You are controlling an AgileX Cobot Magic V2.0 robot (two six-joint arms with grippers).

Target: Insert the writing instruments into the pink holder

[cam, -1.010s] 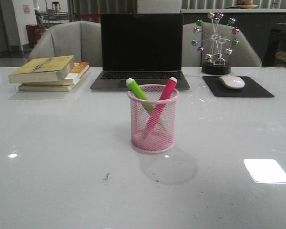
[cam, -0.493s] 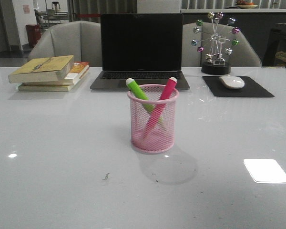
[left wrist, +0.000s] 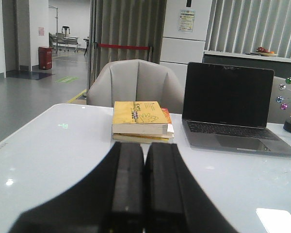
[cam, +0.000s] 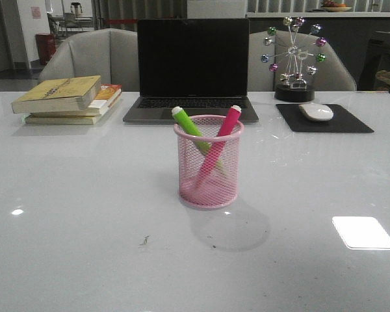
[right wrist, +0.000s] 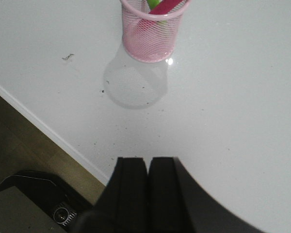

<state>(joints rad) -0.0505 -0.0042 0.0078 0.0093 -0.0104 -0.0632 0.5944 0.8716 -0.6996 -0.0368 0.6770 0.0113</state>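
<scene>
Pink wire mesh is catching the light in the middle of the white table [cam: 71, 214], where the pink holder [cam: 208, 166] is standing upright on its base. Both writing instruments are already sitting inside it: the lime green marker [cam: 190, 125] is leaning toward the left side of the rim, and the magenta marker [cam: 226, 127] is leaning toward the right, the 2 crossing inside the mesh with their whitish ends poking above the rim.

Only a small dark piece of an arm is showing at the right edge of the front view. The left gripper [left wrist: 144, 187] is pointing across the table toward the stack of books [cam: 68, 99] and the laptop [cam: 192, 68], its 2 fingers pressed together with nothing between them. The right gripper [right wrist: 148, 187] is hanging over the near edge of the table, well apart from the holder, its fingers likewise closed against each other and gripping nothing.

Judging by how things are lying, the inserting step looks finished, since I am seeing no other pen on the table. What is remaining, I would say, is only for the arms to be resting clear. Any further move is calling for little: keeping both grippers away from the holder, because a knock to the rim or to a leaning marker could tip the light cup over.
</scene>
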